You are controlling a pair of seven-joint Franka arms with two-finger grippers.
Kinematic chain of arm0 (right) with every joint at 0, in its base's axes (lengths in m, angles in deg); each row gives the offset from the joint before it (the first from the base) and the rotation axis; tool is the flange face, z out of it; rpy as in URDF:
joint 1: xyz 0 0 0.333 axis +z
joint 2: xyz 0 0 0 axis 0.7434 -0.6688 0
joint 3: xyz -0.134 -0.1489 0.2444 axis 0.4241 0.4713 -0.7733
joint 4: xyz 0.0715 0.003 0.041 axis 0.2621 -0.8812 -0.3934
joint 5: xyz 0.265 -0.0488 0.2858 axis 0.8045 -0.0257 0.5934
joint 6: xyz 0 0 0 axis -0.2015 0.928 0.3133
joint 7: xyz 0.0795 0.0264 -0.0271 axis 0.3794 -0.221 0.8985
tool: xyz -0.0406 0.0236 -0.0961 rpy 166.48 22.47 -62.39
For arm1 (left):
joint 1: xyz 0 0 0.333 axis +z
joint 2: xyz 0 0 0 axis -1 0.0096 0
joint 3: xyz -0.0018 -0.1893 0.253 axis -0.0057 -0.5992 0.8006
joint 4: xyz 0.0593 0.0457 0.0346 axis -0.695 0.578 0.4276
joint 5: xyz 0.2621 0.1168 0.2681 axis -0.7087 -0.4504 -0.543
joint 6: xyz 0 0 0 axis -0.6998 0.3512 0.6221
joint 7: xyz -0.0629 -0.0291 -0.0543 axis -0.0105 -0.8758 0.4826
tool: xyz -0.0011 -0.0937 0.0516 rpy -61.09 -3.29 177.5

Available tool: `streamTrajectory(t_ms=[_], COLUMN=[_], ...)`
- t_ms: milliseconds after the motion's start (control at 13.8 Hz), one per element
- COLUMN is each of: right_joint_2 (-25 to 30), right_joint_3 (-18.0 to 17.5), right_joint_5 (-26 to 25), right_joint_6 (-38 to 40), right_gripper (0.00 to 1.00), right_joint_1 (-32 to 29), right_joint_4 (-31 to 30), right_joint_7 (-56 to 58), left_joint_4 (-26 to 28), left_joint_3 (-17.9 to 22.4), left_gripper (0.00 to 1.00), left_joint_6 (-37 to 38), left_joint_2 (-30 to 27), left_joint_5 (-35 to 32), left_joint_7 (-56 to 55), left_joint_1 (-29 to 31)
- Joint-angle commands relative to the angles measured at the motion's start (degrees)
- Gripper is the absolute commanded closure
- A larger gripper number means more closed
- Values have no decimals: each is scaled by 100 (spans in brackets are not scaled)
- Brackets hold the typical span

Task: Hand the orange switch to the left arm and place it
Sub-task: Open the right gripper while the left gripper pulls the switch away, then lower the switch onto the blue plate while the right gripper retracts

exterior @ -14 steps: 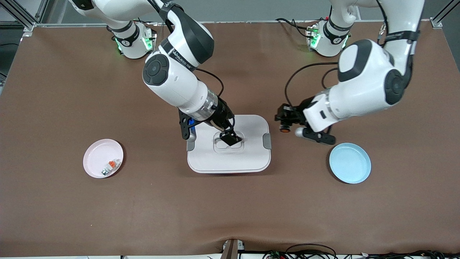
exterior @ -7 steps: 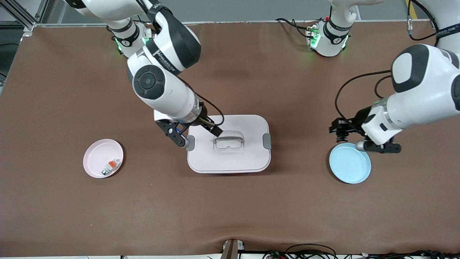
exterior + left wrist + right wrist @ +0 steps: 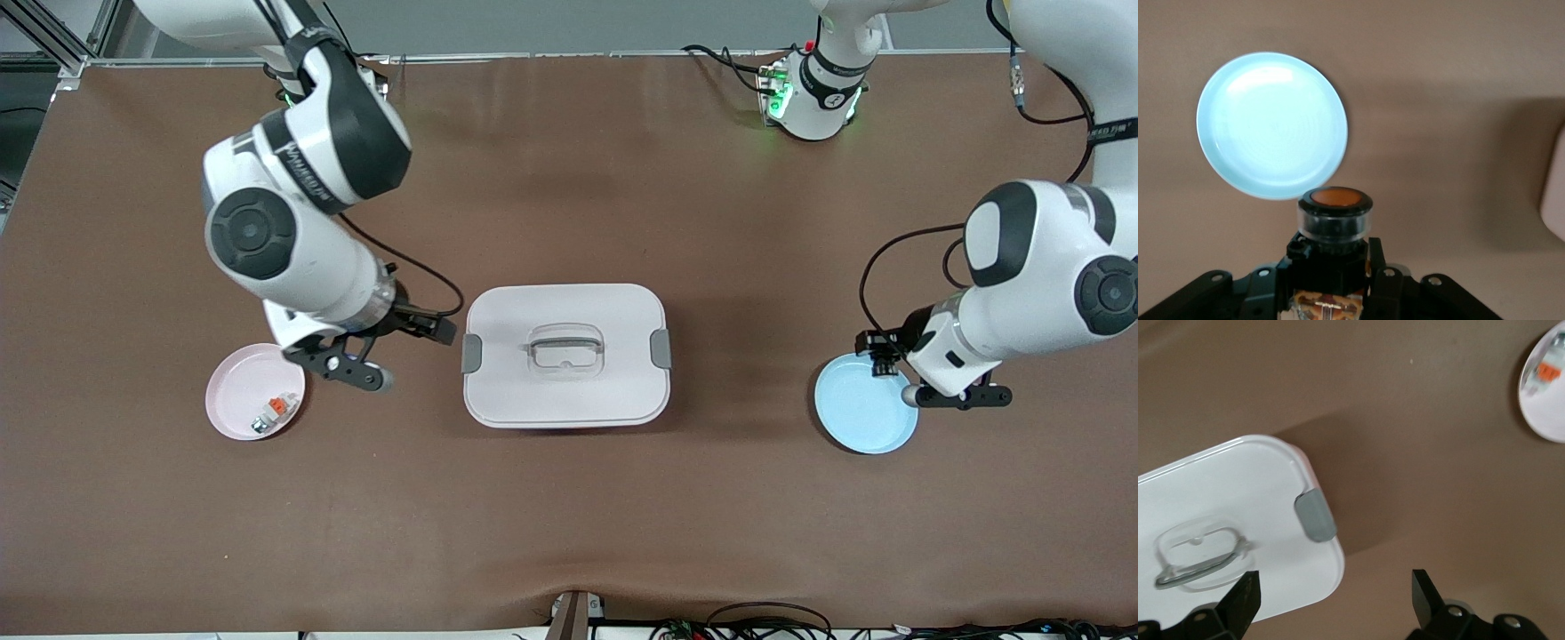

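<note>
The orange switch, a stubby black cylinder with a round orange face, is clamped in my left gripper. That left gripper hangs over the rim of the blue plate, on the side toward the robots' bases. The blue plate has nothing in it. The white box with grey side clips stands mid-table. My right gripper is open and holds nothing, high beside the box's clip toward the right arm's end. In the right wrist view the right gripper straddles the corner of the box.
A pink plate toward the right arm's end holds a small white-and-grey piece with an orange tab. The pink plate also shows in the right wrist view. The box's edge shows in the left wrist view.
My left arm carried the switch away from the box to over the blue plate's rim. My right arm withdrew from above the box lid to beside the box, still open.
</note>
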Motion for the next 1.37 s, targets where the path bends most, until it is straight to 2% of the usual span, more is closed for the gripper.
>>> streamTrajectory(t_ms=[0, 217, 578, 939, 1156, 1301], right_joint_2=[237, 491, 1308, 1660, 1810, 2003], right_joint_3=[-83, -83, -83, -83, -83, -92], right_joint_5=[-307, -343, -519, -642, -721, -721], right_joint_6=[22, -13, -356, -444, -452, -680], right_gripper=[0, 0, 0, 0, 0, 0], right_joint_1=[-237, -492, -1133, -1714, -1846, -2004], right_joint_4=[-274, -581, -1609, -1786, -1830, -2119], right_joint_7=[657, 1271, 2415, 3224, 3251, 3260], left_joint_4=[374, 357, 339, 322, 313, 313], left_joint_3=[-22, -14, 66, 66, 66, 66], left_gripper=[100, 100, 100, 100, 100, 100], left_joint_6=[-731, -1162, -1549, -1655, -1840, -2024], left_joint_2=[178, 591, 1013, 1277, 1365, 1453], left_joint_5=[-125, -545, -1188, -1689, -1699, -1707], left_joint_7=[-50, -59, -173, -182, -191, -191], left_joint_1=[90, 90, 186, 275, 363, 468])
